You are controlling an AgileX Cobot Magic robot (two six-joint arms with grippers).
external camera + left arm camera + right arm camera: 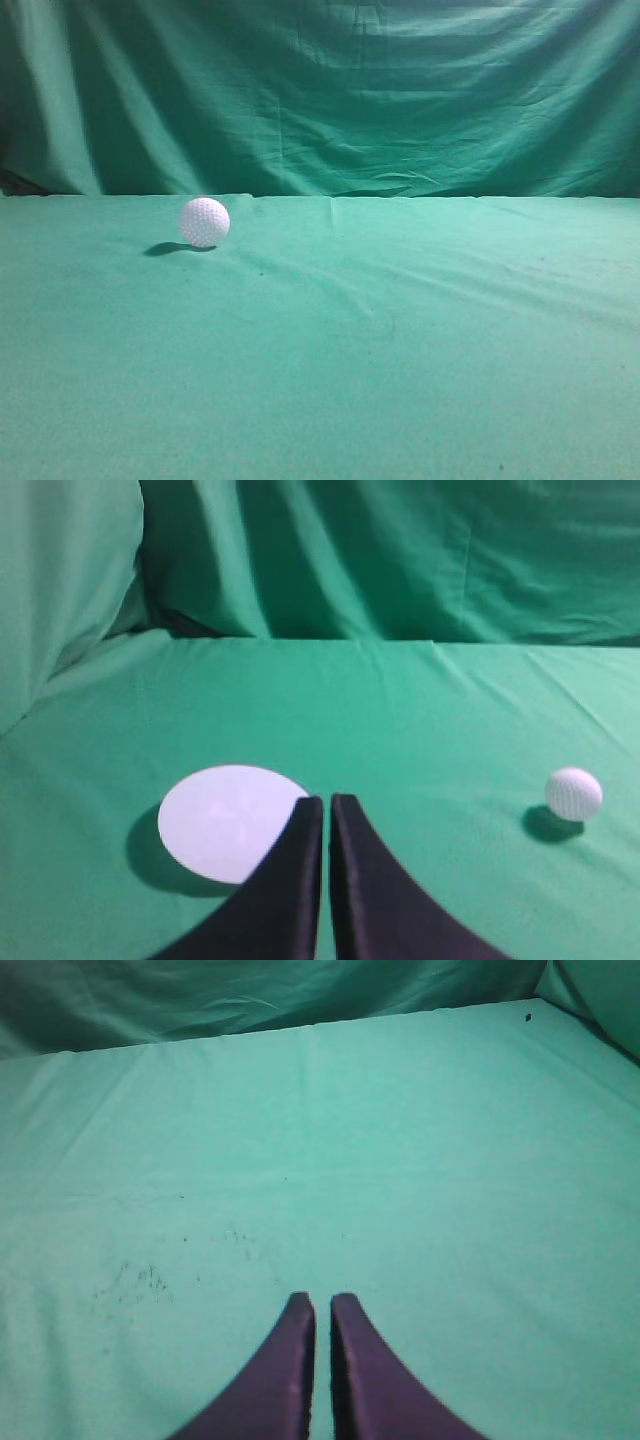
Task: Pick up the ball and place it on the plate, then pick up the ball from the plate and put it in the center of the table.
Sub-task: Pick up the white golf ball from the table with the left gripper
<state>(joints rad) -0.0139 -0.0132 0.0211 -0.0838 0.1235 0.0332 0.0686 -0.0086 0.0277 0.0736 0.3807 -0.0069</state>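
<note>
The white dimpled ball (204, 221) rests on the teal-green table (400, 360) at the left of the exterior view. It also shows in the left wrist view (573, 793), far to the right of my left gripper. The white round plate (225, 818) lies flat just left of my left gripper (327, 802), whose black fingers are shut with nothing between them. My right gripper (322, 1303) is shut and empty over bare cloth (350, 1160). Neither gripper nor the plate shows in the exterior view.
A draped, folded green cloth backdrop (320, 90) hangs behind the table's far edge. It also shows in the left wrist view (380, 550). Faint dark specks (130, 1285) mark the cloth left of my right gripper.
</note>
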